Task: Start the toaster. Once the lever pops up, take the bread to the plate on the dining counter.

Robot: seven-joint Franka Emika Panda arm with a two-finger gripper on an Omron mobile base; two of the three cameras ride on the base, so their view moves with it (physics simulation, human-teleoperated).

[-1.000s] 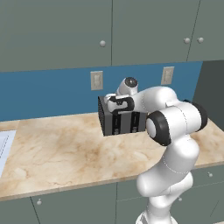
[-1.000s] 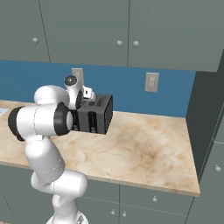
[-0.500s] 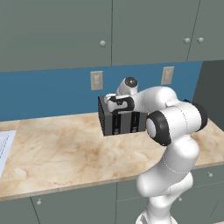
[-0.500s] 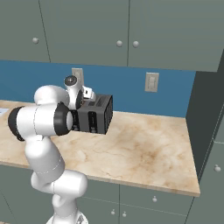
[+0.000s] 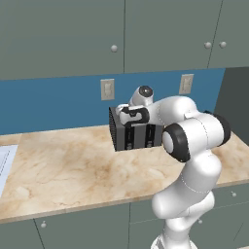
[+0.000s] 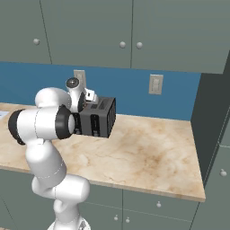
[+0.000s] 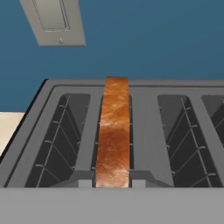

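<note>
Between the narrow-shut gripper's fingers, the bread [image 7: 113,131] sat in the toaster [image 5: 136,135]; lifting it out probably came next.

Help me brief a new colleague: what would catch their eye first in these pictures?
The white arm's end effector poised over the dark toaster, which stands on the marble counter below a blue wall. Up close, a brown-crusted bread slice stands in a toaster slot.

A glossy white robot arm [image 5: 187,194] of rounded, bulbous segments, lower right of the left base view, with black bands at its joints and a grey-capped end.
</note>
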